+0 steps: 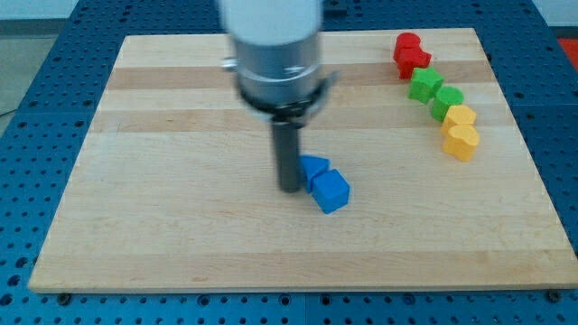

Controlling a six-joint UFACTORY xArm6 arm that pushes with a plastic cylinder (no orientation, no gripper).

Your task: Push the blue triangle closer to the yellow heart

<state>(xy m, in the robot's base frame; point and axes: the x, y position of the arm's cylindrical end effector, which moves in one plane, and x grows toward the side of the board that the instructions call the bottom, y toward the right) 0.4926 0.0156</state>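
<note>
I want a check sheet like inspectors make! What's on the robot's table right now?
Surface: wooden board on a blue perforated table.
Job's things: blue triangle touches a blue block mid-board; yellow heart at the view's right.
Clutter: second yellow block, two green blocks, red blocks, chained above the heart.
Grippers: none; my tip sits just left of the blue pair.
Cables: nothing seen.
Surroundings: pale floor at the top.

path right of blue cube (331, 190): open board (181, 226) | upper right: red, green, yellow blocks crowded
</note>
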